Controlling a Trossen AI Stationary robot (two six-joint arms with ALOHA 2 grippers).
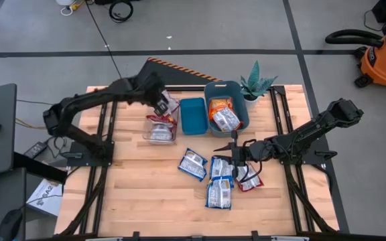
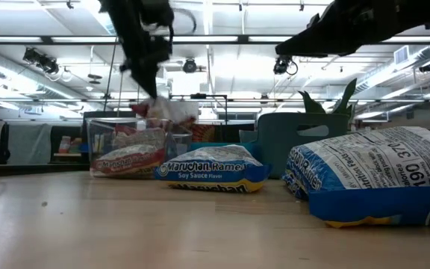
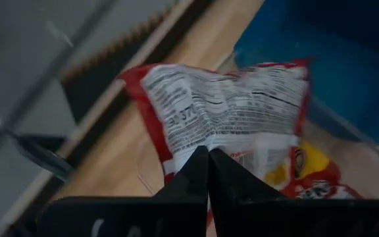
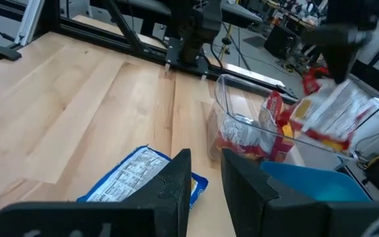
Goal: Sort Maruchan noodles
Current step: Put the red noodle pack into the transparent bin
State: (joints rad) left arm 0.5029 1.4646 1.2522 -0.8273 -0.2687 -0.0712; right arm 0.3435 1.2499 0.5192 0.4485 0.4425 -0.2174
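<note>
One red-trimmed packet (image 3: pixel 229 112) hangs crumpled from the closed left hand (image 1: pixel 161 102), its printed back showing. Directly below it, more red packets (image 1: pixel 160 128) lie piled. Just beside the right hand (image 1: pixel 234 155), three blue-trimmed packets (image 1: pixel 193 165) lie flat on the surface, with one red packet (image 1: pixel 249 182) under that hand. Orange packets (image 1: pixel 224 115) lie farther from it.

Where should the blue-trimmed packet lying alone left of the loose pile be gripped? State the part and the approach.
Grip the blue-trimmed packet by its crimped end seam, coming straight down: it lies flat on the table, clear of the other packets, so probably only the thin edge fits between jaws. The open right gripper is nearest.
</note>
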